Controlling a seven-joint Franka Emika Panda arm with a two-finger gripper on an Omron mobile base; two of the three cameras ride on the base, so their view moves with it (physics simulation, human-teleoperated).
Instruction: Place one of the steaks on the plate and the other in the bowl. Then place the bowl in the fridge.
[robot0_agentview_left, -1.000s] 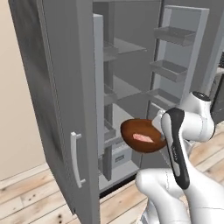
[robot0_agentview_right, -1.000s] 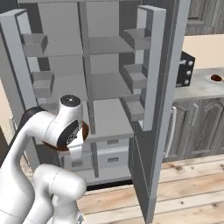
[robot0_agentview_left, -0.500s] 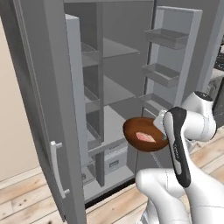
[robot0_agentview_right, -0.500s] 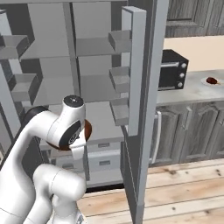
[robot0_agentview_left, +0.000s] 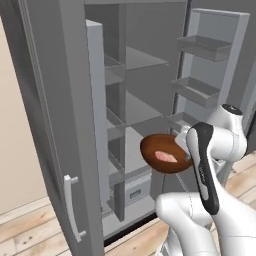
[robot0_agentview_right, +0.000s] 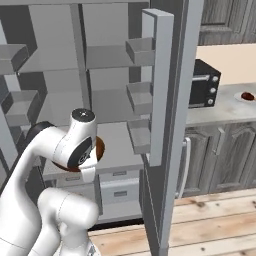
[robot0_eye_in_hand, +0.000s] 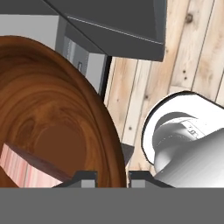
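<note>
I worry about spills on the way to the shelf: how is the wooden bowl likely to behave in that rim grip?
The bowl, pinched at its rim by the gripper, looks rigid, so it probably won't flex. Its glossy surface may let it slip or pivot in the grip. It is tilted, so the pink steak inside could slide.

White arm bent at elbow, gripper (robot0_eye_in_hand: 112, 175) clamped on bowl (robot0_agentview_left: 163, 153) rim.

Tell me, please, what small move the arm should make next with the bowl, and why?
Probably carry the bowl forward toward a fridge shelf. The gripper is shut on its rim, the pink steak lies inside, the doors stand open, and the bowl hangs outside the shelves.
</note>
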